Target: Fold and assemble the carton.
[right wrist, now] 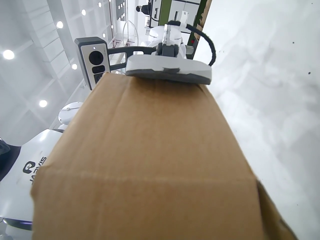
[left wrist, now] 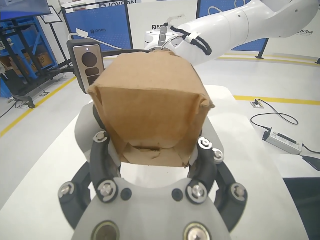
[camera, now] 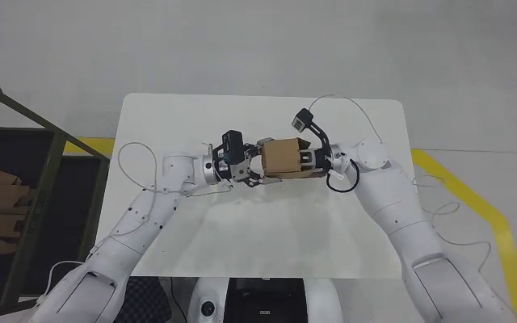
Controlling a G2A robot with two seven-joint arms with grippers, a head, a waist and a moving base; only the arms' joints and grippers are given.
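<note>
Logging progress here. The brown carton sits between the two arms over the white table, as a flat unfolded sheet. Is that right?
Not a flat sheet: the left wrist view shows the carton opened up into a box shape with several faces. Corrected: the brown carton sits between the left arm and right arm over the white table, formed into a box.

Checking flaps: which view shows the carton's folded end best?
Left wrist view: the carton faces it end-on, with its tucked flaps visible. The top view shows it small, from above; the right wrist view shows a plain side.
</note>
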